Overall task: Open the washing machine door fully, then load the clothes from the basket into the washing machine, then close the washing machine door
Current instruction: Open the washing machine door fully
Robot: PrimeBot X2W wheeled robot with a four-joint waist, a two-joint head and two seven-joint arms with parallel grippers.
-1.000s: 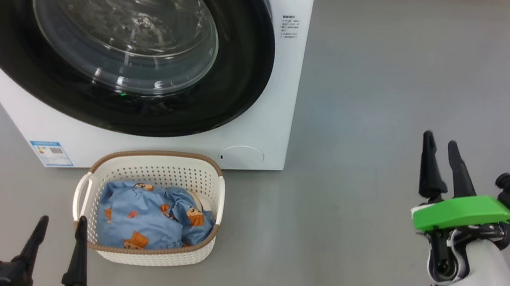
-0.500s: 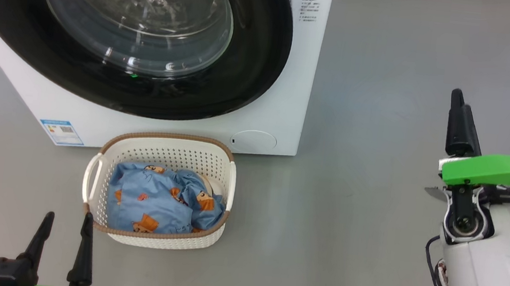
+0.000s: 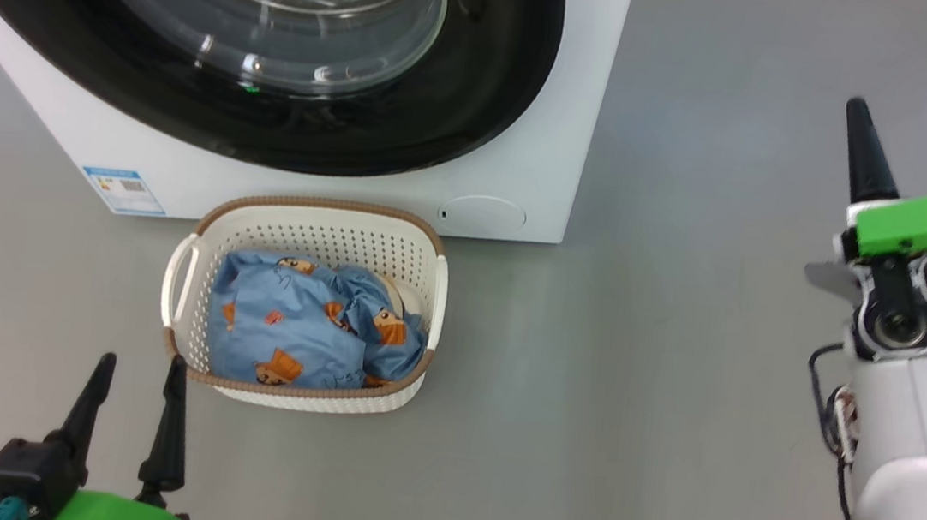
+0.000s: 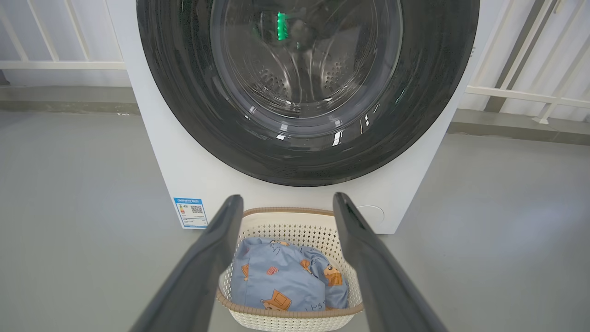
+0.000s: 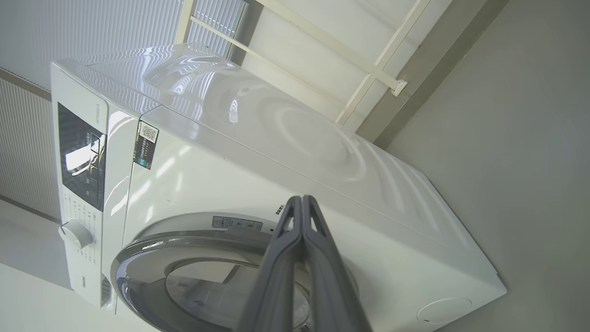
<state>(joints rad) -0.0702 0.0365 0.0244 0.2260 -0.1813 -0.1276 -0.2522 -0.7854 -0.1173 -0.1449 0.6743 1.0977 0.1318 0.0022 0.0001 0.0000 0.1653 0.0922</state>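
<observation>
Jaws of right gripper [image 3: 858,112] pressed together, empty; left gripper [image 3: 141,364] jaws spread, near the basket [image 3: 313,211] of clothes [image 3: 292,332]. Washing machine door [image 3: 491,82] closed: hook fingertips behind its rim, then follow the hinge arc.

Left pincer [image 4: 286,198] spread wide, clothes [image 4: 286,276] in basket [image 4: 295,227], closed washing machine door [image 4: 184,92] behind

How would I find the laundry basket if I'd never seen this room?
Start at the big white washing machine with its round black door. On the grey floor right in front of it sits a small cream basket. It alone has holey walls, a brown rim and blue cartoon clothes inside.
</observation>
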